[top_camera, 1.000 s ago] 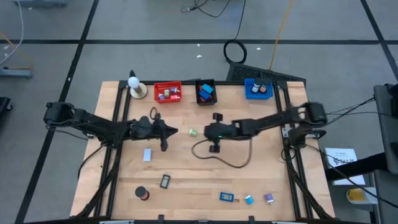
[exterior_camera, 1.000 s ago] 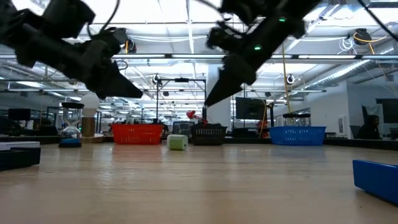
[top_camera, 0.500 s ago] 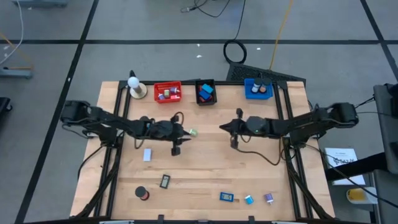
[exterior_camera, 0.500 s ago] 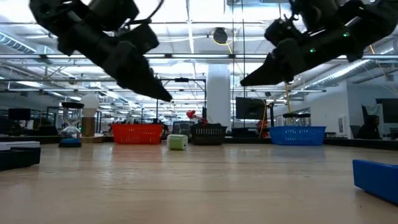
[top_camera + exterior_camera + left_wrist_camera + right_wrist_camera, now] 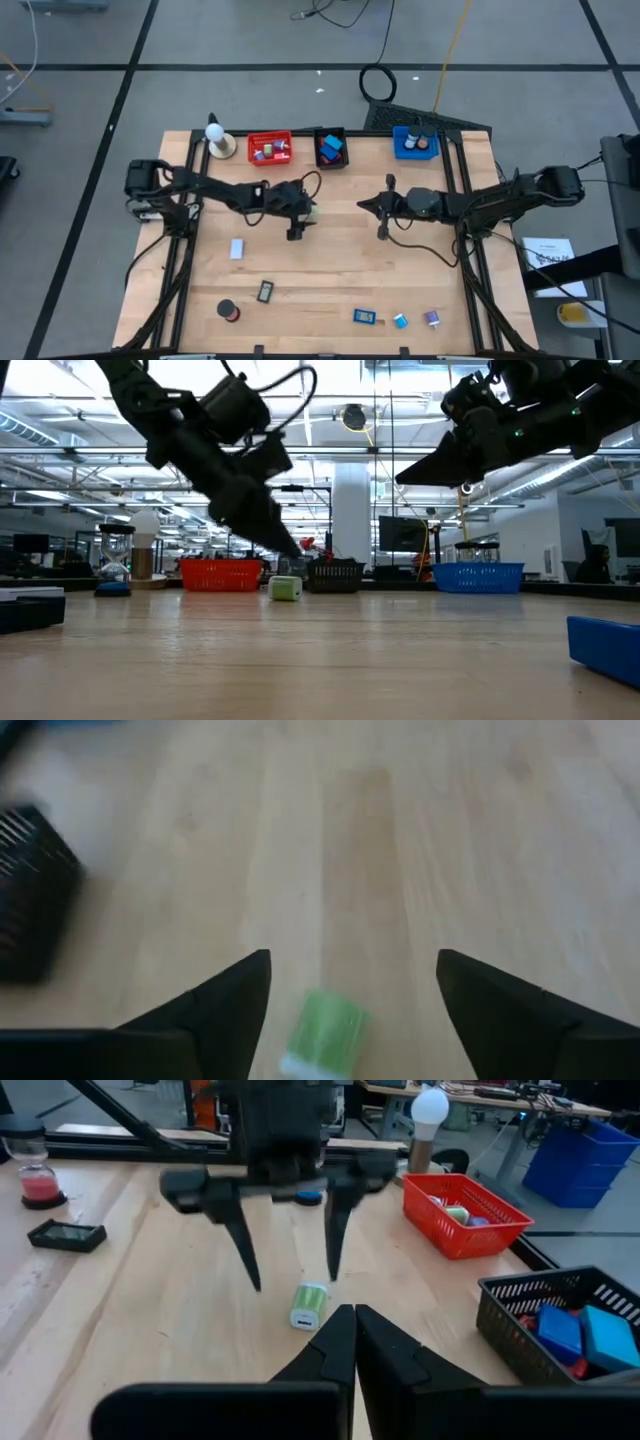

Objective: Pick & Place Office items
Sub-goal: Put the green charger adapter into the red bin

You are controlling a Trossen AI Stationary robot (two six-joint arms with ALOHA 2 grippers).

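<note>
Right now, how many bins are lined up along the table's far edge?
3. The red bin is nearest the white ball, the black bin sits in the middle, and the blue bin is toward the right arm's side. None looks hidden.

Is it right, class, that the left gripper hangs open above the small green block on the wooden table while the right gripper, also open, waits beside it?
Not quite. The right gripper is shut; the right wrist view shows its fingers pressed together. The left gripper does hang open above the small green block on the wooden table.
</note>
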